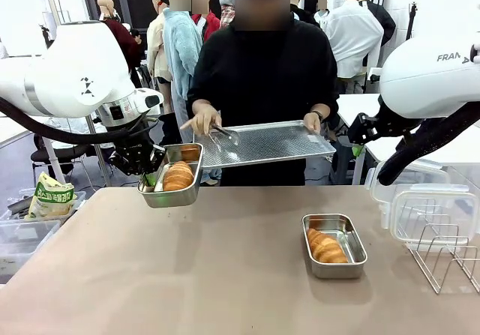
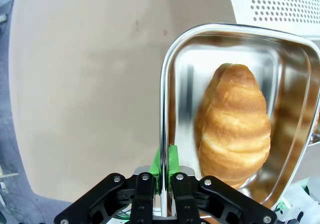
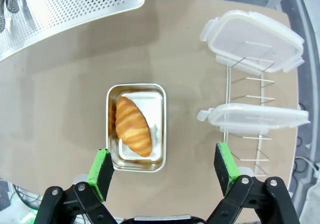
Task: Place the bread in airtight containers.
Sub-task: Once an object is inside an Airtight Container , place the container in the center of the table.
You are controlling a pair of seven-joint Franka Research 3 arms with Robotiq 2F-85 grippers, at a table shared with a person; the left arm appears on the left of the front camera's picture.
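Observation:
My left gripper is shut on the rim of a steel airtight container, held raised over the table's far left. One croissant of bread lies in it. In the left wrist view the green pads pinch the tin's rim beside the croissant. A second tin stands on the table at centre right with a croissant inside. My right gripper hangs open high above that tin and its croissant.
A person at the far side holds a perforated metal tray with tongs on it, close to the raised tin. Two clear lids rest on a wire rack at the right. A bag and plastic bins sit at left.

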